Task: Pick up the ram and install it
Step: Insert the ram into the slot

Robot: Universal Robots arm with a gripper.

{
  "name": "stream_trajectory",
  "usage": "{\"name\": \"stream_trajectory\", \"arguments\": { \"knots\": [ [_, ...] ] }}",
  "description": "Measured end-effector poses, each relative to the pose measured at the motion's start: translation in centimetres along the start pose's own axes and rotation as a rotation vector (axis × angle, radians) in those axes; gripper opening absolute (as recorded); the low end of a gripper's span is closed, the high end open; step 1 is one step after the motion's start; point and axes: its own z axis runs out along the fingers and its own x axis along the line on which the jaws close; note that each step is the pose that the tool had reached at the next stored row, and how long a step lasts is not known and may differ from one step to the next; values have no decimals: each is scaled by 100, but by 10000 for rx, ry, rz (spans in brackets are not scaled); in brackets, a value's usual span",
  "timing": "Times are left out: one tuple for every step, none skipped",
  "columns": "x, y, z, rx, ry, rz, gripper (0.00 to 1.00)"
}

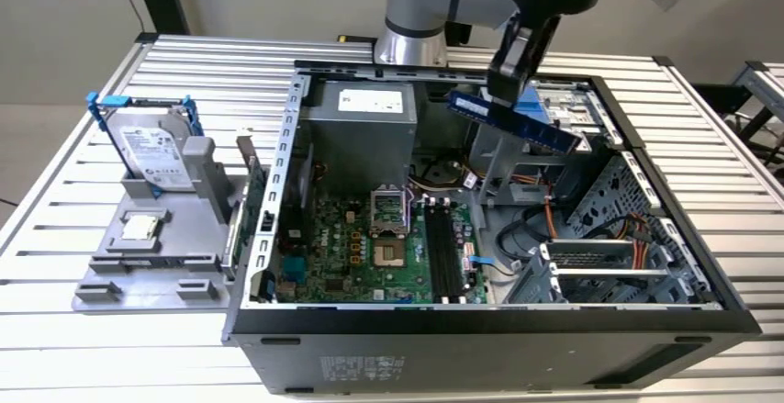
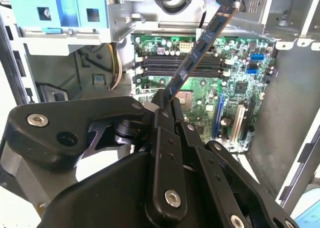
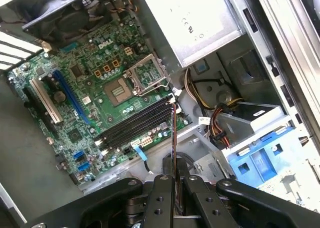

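"Blue board with dark chips, up over the case: is that the ram?"

"Yes. The gripper has its fingers closed on it toward its middle, so both ends of the stick jut out free and tilted above the open computer case, touching nothing."

"Why hold it there?"

"My guess is that it keeps the long contact edge clear of the fingers. In the first wrist view the stick shows edge-on, a thin line whose far tip sits over one end of the black memory slots on the green motherboard."

"Lined up, then?"

"Not by my judgement. It lies across the slots rather than along them, well above, and is seated in none."

"And the other parts?"

"The hard drive in its blue frame stands upright in the grey holder on the bench. The small square processor lies flat on the same holder, apart from the case."
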Motion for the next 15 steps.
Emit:
{"name": "stream_trajectory", "arguments": {
  "knots": [
    [0,0,0,4,-2,102,0],
    [0,0,0,11,-2,231,0],
    [0,0,1,16,-5,369,0],
    [0,0,1,22,-6,506,0],
    [0,0,1,28,-7,634,0],
    [0,0,1,34,-8,776,0],
    [0,0,1,40,-10,905,0],
    [0,0,1,45,-12,1032,0],
    [0,0,1,49,-13,1130,0],
    [0,0,2,54,-14,1226,0],
    [0,0,1,58,-15,1325,0],
    [0,0,2,63,-16,1430,0],
    [0,0,2,68,-17,1548,0],
    [0,0,3,73,-19,1668,0],
    [0,1,3,79,-19,1798,0]
  ]
}}
